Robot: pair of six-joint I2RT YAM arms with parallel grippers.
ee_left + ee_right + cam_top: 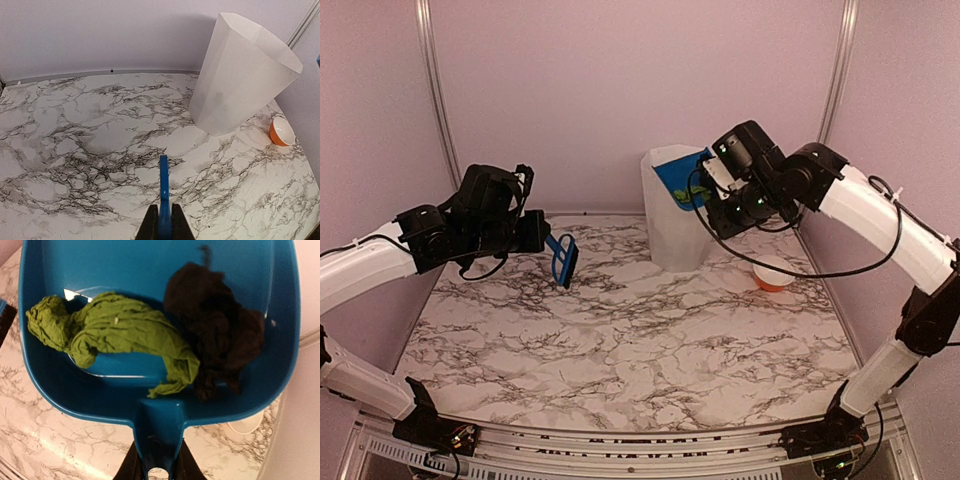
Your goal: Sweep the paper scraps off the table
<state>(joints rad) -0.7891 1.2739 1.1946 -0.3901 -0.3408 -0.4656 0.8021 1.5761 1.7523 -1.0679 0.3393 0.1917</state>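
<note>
Marble-patterned table (pixel 620 340) — pinkish walls (pixel 620 90) around, white bin (pixel 665 240) at back.

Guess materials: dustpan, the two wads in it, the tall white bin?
Dustpan: moulded hard plastic, glossy blue, sharp highlight on its floor. Green wad and black wad: matte, finely creased, probably tissue paper, possibly cloth. Bin: thin, matte, faintly translucent white, likely plastic sheet or stiff paper.

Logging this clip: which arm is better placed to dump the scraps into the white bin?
Right. The right gripper holds the dustpan, loaded with paper scraps, over the bin; the left gripper holds only the brush.
</note>
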